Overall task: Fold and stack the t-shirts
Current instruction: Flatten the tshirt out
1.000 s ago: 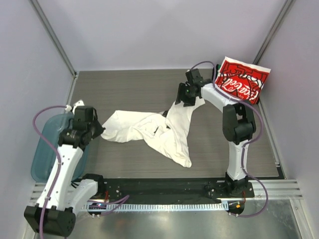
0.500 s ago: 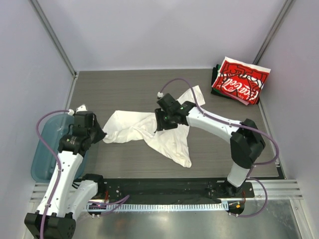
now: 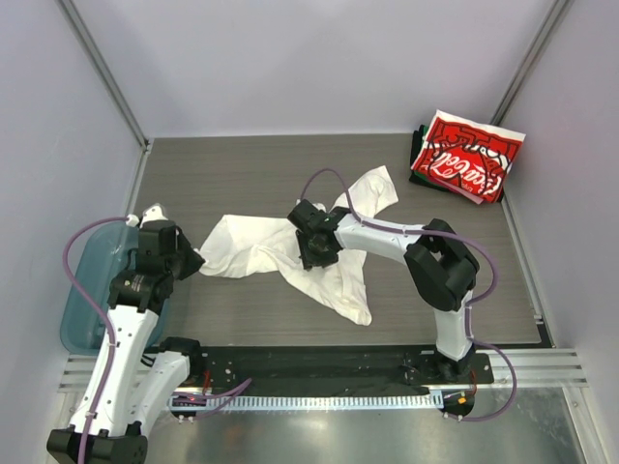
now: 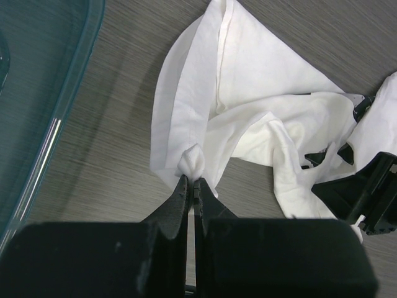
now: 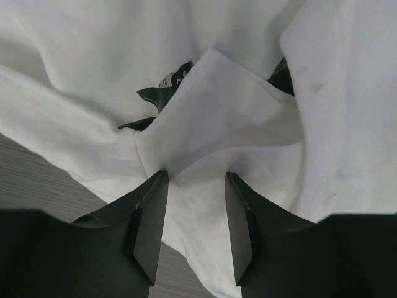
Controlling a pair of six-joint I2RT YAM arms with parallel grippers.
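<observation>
The grey bench [image 3: 242, 174] carried everything. A white tee [image 3: 251, 246] lay crumpled and spread across its middle, with one part reaching to the far right and another trailing toward the near edge. A teal bin [image 3: 82, 290] sat at the left edge, well apart from a folded red tee [image 3: 467, 159] with white script in the far right corner. The left end effector [image 4: 191, 183] was just right of the bin, its fingers together and clamped on a small bunch of cloth at the white tee's left corner. The right end effector [image 5: 195, 177] was down on the middle of the white tee. Its fingers stood apart with their tips against the cloth and a raised fold between them, not visibly pinched.
</observation>
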